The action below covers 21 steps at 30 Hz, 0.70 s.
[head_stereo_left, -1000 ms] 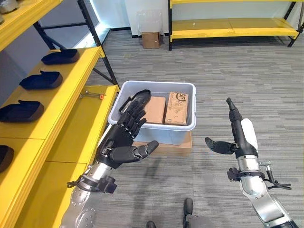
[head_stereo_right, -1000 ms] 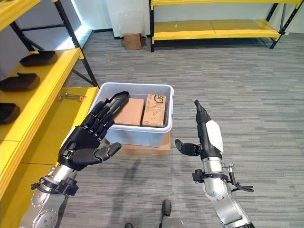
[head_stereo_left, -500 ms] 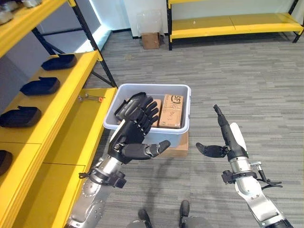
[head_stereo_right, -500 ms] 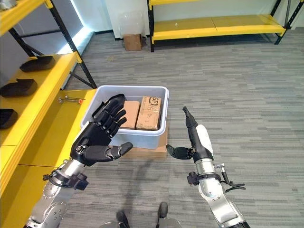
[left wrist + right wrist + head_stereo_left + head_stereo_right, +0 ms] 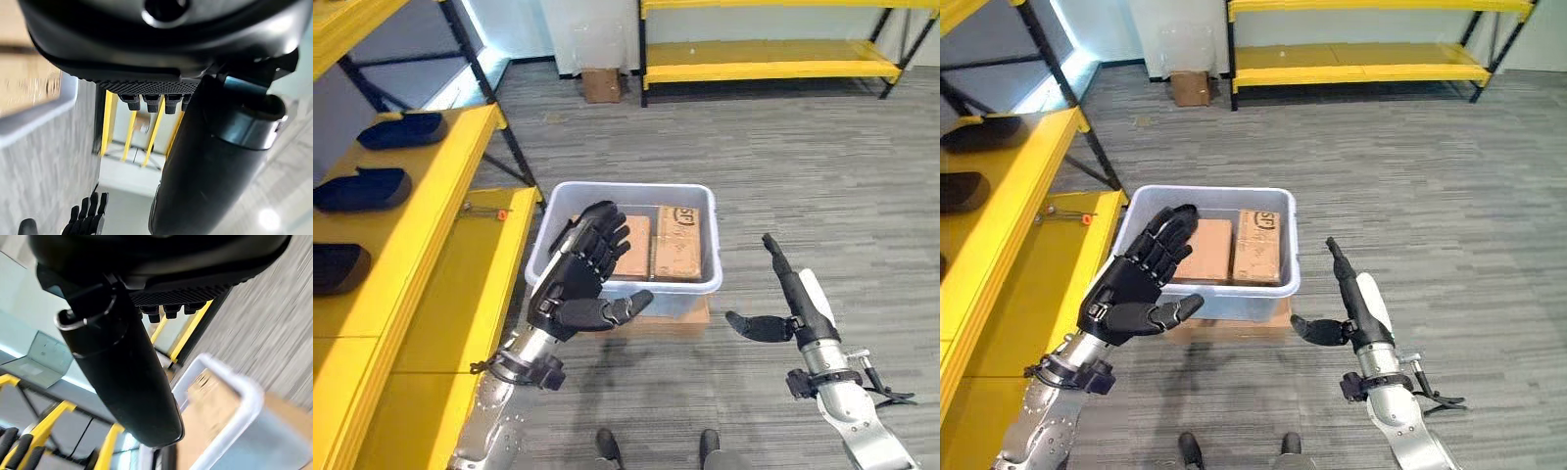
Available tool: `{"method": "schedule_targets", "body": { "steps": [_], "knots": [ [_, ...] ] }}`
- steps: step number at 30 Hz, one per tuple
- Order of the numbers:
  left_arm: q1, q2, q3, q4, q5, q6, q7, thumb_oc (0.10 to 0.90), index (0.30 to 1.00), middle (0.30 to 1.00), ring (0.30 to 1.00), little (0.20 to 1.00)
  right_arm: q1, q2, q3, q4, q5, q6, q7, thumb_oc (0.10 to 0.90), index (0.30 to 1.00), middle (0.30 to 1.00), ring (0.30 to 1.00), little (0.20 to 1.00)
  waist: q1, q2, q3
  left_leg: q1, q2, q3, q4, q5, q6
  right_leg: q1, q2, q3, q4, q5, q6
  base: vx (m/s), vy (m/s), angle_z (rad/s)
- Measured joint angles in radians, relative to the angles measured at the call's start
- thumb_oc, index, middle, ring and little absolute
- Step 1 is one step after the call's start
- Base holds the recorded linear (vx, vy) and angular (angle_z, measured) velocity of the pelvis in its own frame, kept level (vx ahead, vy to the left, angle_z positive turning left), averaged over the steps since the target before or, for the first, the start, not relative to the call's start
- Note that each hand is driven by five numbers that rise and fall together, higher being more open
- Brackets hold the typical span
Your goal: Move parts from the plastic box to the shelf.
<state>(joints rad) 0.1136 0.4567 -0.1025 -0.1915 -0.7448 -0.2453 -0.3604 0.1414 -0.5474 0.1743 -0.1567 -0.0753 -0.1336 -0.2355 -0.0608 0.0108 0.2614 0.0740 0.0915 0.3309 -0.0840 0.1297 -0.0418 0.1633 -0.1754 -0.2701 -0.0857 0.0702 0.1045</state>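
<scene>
The plastic box (image 5: 622, 238) is seen on a cardboard box beside the yellow shelf (image 5: 431, 245), with two cardboard parts (image 5: 676, 243) inside. The left hand (image 5: 576, 284) and the right hand (image 5: 793, 299) are held released, fingers straight, grasping nothing.

Bright, even light is filling the room, with a pale glow coming in at eleven o'clock. Soft shadows are falling under the box (image 5: 623, 238). Close up, the box rim and cartons are blurring in the wrist views.
</scene>
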Motion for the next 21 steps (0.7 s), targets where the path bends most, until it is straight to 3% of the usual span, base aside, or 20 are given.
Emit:
{"method": "schedule_targets", "body": {
  "steps": [1,2,5,10,16,17,19,21],
  "knots": [
    [0.001,0.001,0.006,-0.001,0.000,0.001,0.000,0.900,1.000,1.000,1.000,1.000,-0.002,0.002,0.002,-0.003,0.000,0.000,0.005,0.900,1.000,1.000,1.000,1.000,0.007,-0.001,0.000,0.000,-0.005,-0.006,0.000,0.000,0.000,0.004,-0.004,-0.006,0.000,0.001,0.002,0.14,0.033,0.36],
    [0.022,0.003,0.033,-0.022,-0.001,0.002,0.000,0.900,1.000,1.000,1.000,1.000,-0.018,0.008,0.010,-0.014,0.000,0.004,0.013,0.900,1.000,1.000,1.000,1.000,0.039,-0.004,0.000,0.001,-0.010,-0.013,0.000,-0.005,0.007,0.011,-0.008,-0.014,0.000,0.001,0.009,0.10,0.041,0.27],
    [0.036,0.017,0.033,-0.026,0.001,0.007,-0.001,0.900,1.000,1.000,1.000,1.000,-0.065,0.012,0.012,-0.014,-0.002,0.013,0.012,0.900,1.000,1.000,1.000,1.000,0.060,-0.012,-0.001,0.001,-0.010,-0.019,-0.001,-0.007,0.009,0.015,-0.007,-0.015,0.000,-0.012,0.027,0.08,0.048,0.08],
    [0.046,0.023,0.024,-0.027,0.005,0.009,-0.002,0.900,1.000,1.000,1.000,1.000,-0.087,0.010,0.014,-0.014,-0.003,0.013,-0.001,0.900,1.000,1.000,1.000,1.000,0.064,-0.017,-0.003,-0.001,-0.007,-0.019,-0.005,-0.016,-0.002,0.013,-0.005,-0.010,0.000,-0.015,0.026,0.13,0.089,-0.02],
    [0.054,0.041,0.039,-0.026,0.005,0.021,-0.002,0.900,1.000,1.000,1.000,1.000,-0.090,0.024,0.018,-0.015,-0.004,0.006,-0.037,0.900,1.000,1.000,1.000,1.000,0.064,-0.047,-0.023,-0.004,-0.027,-0.019,-0.001,-0.029,0.022,-0.016,-0.024,-0.006,0.045,-0.021,0.031,0.14,0.182,-0.04],
    [0.045,0.040,0.039,-0.026,0.005,0.024,-0.004,0.900,1.000,1.000,1.000,1.000,-0.090,0.031,0.021,-0.015,-0.004,0.006,-0.037,0.900,1.000,1.000,1.000,1.000,0.061,-0.043,-0.025,-0.004,-0.030,-0.018,0.000,-0.032,0.037,-0.041,-0.031,-0.006,0.104,-0.024,0.033,0.18,0.344,0.00],
    [-0.008,0.037,0.033,0.001,0.006,0.061,-0.026,0.900,1.000,1.000,1.000,1.000,-0.090,0.034,0.016,-0.014,-0.007,0.009,-0.039,0.900,1.000,1.000,1.000,1.000,0.061,-0.021,-0.024,0.000,-0.042,-0.041,0.000,-0.054,0.066,-0.161,-0.065,0.012,0.346,-0.030,0.041,0.15,0.291,-0.07],
    [-0.030,0.038,0.027,0.006,0.006,0.073,-0.038,0.900,1.000,1.000,1.000,1.000,-0.088,0.040,0.027,-0.013,-0.043,0.009,-0.046,0.900,1.000,1.000,1.000,1.000,0.055,-0.017,-0.024,0.019,-0.059,-0.045,-0.005,-0.060,0.089,-0.267,-0.127,0.016,0.575,-0.006,0.047,0.13,0.075,-0.14]
  ]
}}
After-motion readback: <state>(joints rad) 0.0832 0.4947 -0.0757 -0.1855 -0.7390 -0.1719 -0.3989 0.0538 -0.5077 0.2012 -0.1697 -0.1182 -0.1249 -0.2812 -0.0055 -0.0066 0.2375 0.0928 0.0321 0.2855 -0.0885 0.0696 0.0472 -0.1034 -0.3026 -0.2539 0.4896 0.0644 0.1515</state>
